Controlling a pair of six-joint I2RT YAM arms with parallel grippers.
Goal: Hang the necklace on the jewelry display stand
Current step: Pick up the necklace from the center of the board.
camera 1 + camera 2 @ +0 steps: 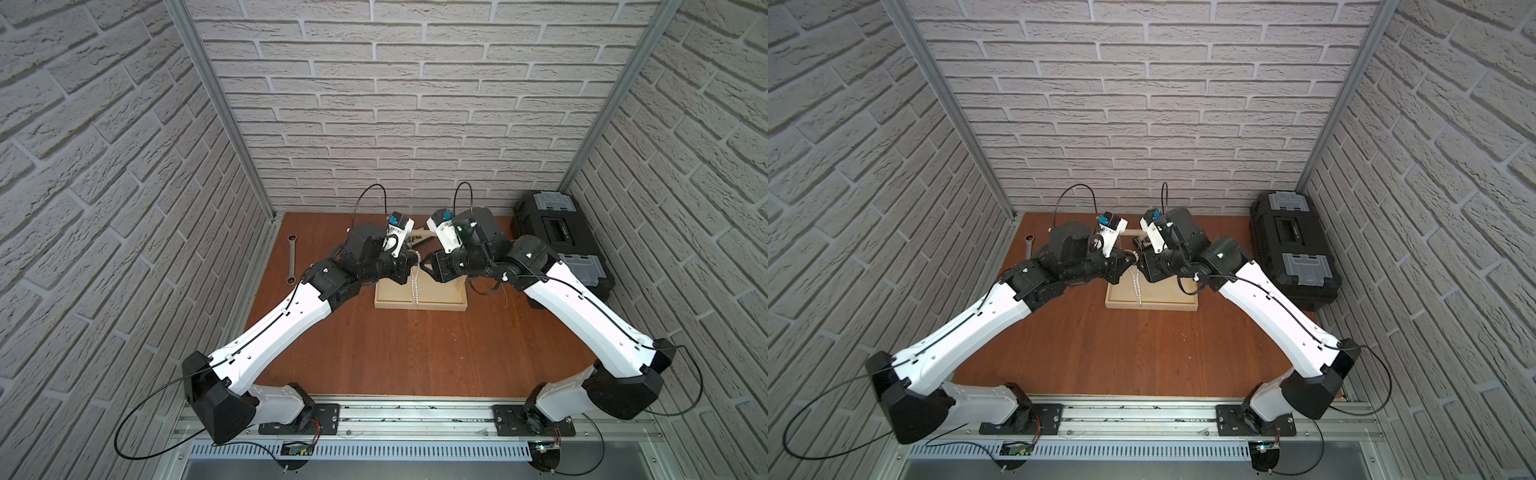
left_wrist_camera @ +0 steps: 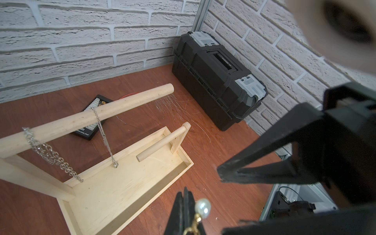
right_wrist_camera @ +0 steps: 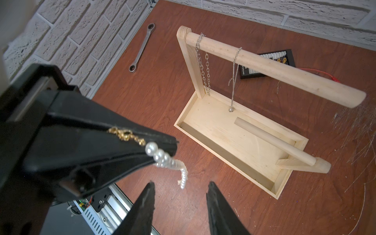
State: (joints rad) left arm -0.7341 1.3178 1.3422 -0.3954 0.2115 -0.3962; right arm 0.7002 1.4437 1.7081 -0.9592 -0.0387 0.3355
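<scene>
The necklace (image 3: 160,156), white pearls with a gold clasp (image 3: 126,134), hangs from my left gripper (image 3: 176,142), which is shut on it at the clasp end. In both top views the pearl strand (image 1: 413,282) (image 1: 1136,286) drops over the tray of the jewelry display stand (image 1: 419,305). One pearl (image 2: 202,205) shows beside the left gripper (image 2: 185,193). My right gripper (image 3: 181,184) faces it, open, with nothing between its fingers. The stand's dowel bar (image 3: 274,69) carries two silver chains (image 3: 205,69) (image 3: 234,77).
A black toolbox (image 1: 557,245) stands at the back right against the wall. A wrench (image 1: 292,259) lies at the left of the table. A small black device (image 3: 270,61) with a red wire lies behind the stand. A short lower dowel (image 2: 160,144) crosses the tray's end.
</scene>
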